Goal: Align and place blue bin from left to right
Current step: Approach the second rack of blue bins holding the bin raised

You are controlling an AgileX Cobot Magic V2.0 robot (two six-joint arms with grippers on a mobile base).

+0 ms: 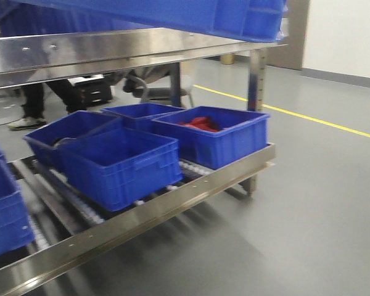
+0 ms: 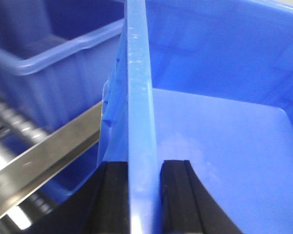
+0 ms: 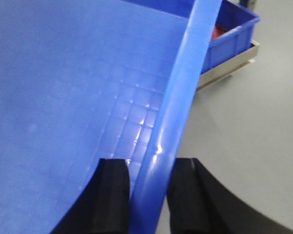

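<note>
The right gripper (image 3: 149,168) clamps the rim of the blue bin (image 3: 63,97), whose gridded floor lies to its left. Ahead and to the right, a second bin (image 3: 233,41) sits on a metal rack (image 3: 224,73) above the grey floor (image 3: 254,146).

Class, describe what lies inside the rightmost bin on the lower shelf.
A red item lies inside the rightmost bin; blur hides what it is. Its near wall covers the floor and anything lower.

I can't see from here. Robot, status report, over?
Left gripper and right gripper shut on blue bin rim. Bin over top steel shelf. Below: other bins.
</note>
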